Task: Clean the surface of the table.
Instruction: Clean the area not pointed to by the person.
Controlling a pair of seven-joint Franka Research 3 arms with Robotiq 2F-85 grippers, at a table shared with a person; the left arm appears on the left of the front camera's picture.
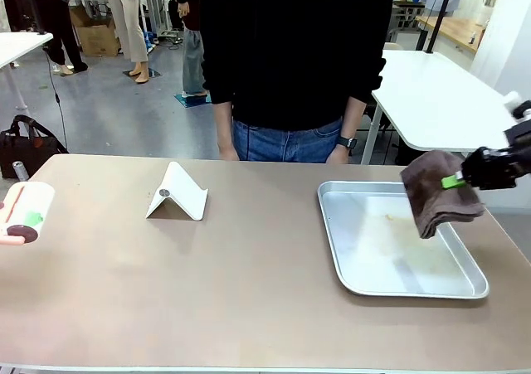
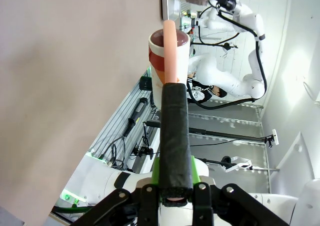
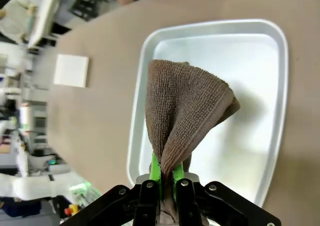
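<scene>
Two robot arms work at a brown table (image 1: pixel 249 308) that spans the foreground, with one person in a black top and blue jeans standing at its far edge, a watch (image 1: pixel 346 143) on one wrist. The right claw (image 1: pixel 455 180) is clamped on one folded brown cloth (image 1: pixel 436 196), which hangs over the far right part of a single shiny metal tray (image 1: pixel 373 250) and hides that corner from the front camera. The tray lies flat on the table's right half, with faint yellowish smears on its floor. From the right wrist, the claw (image 3: pixel 165 173) pinches the cloth (image 3: pixel 185 110) between green pads, above the tray (image 3: pixel 260 60). At the table's left edge is one lint roller (image 1: pixel 29 208). In the left wrist view the left claw (image 2: pixel 175 173) is closed tight on its black foam handle (image 2: pixel 175 136), with a pink stem leading to the white roll (image 2: pixel 167 50), which bears a red band. Between roller and tray, well apart from both, stands one white folded stand (image 1: pixel 177 193) with a small dark dot on its face. A dark bag (image 1: pixel 29 146) sits on the floor at left, and two white tables (image 1: pixel 440 92) are behind.
</scene>
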